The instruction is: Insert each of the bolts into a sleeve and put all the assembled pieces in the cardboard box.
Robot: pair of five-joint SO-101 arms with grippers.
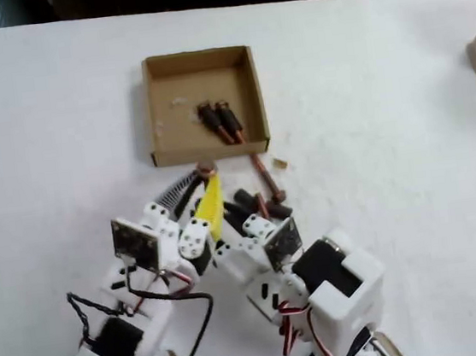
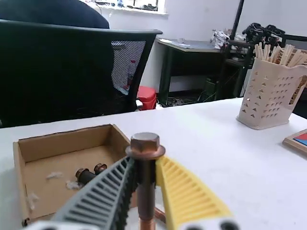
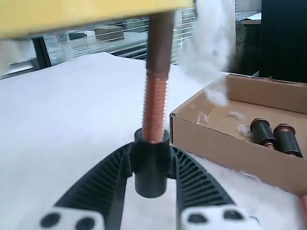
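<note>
The white counter carries a cardboard box just beyond both claws, with two assembled pieces lying inside. The left claw clamps a copper bolt upright below its hex head. Beneath it, the right claw grips a black sleeve, the bolt's threaded end at its mouth.

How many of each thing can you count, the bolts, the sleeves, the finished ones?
Finished bolt-in-sleeve pieces in the brown cardboard box: 2
Copper-coloured hex-head bolts outside it: 3, one in the left gripper, two lying on the white table
Black cylindrical sleeve in the right gripper: 1
Total: at least 6; dark shapes by the arms uncountable.
</note>
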